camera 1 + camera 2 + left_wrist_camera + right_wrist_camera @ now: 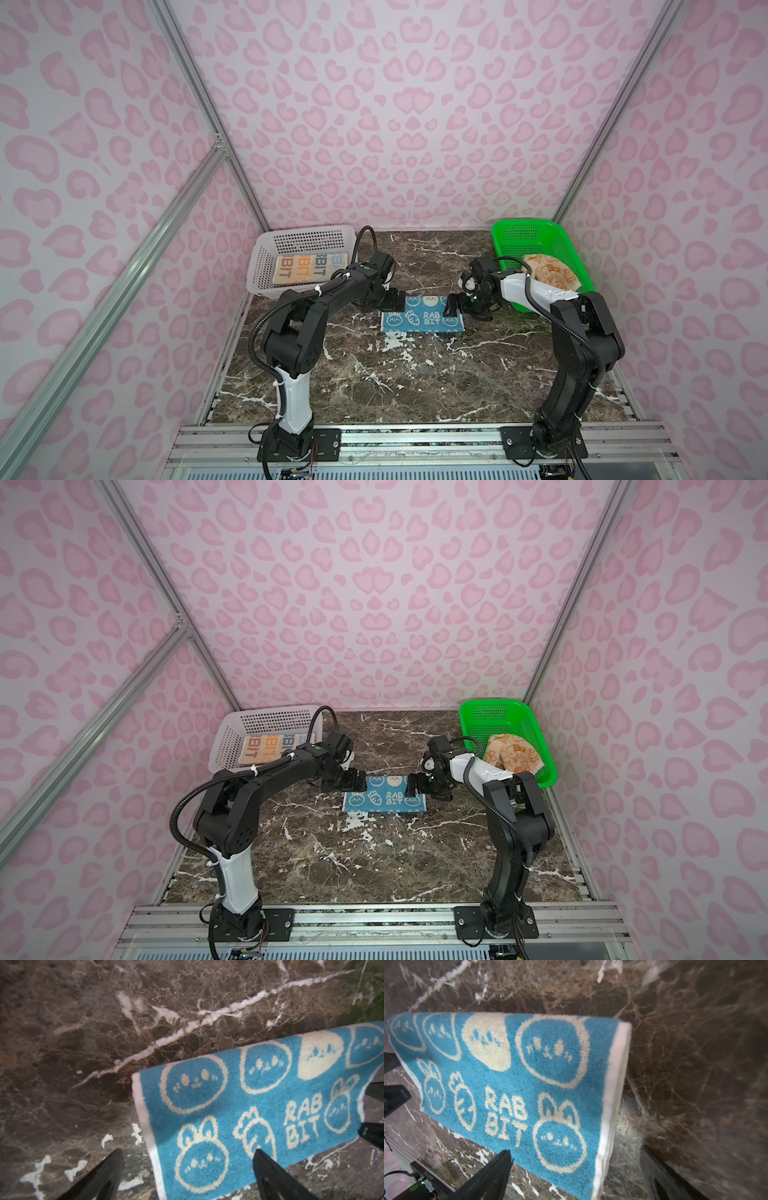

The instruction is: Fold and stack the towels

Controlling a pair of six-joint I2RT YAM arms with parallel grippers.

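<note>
Both top views show the teal towel (422,319) (384,799), folded into a long rectangle, lying flat on the marble table (415,386) between the two arms. The left gripper (392,300) (355,780) hangs over the towel's far left corner, and the right gripper (451,307) (413,785) over its far right end. The two face each other across the cloth.

In the left wrist view, the left gripper (188,1151) stands wide, one finger (99,1176) over bare marble and the other (274,1176) over the cloth. The towel's white-trimmed left edge runs between them, and nothing is pinched. The teal towel (259,1105) shows bunny faces, a carrot and the letters "RAB BIT".

In the right wrist view, one dark finger (492,1172) of the right gripper sits above the towel's near edge. The other is only a dim shape beyond the towel's right end, so the jaws spread wide around that end and grip nothing. Two layers show along the white border there on the teal towel (529,1068).

At the table's far left, a cream towel (307,268) with "RABBIT" letters lies folded inside the white basket (305,230). At the far right, an orange towel (548,270) lies rumpled in the green basket (523,224), well apart from both grippers.
</note>
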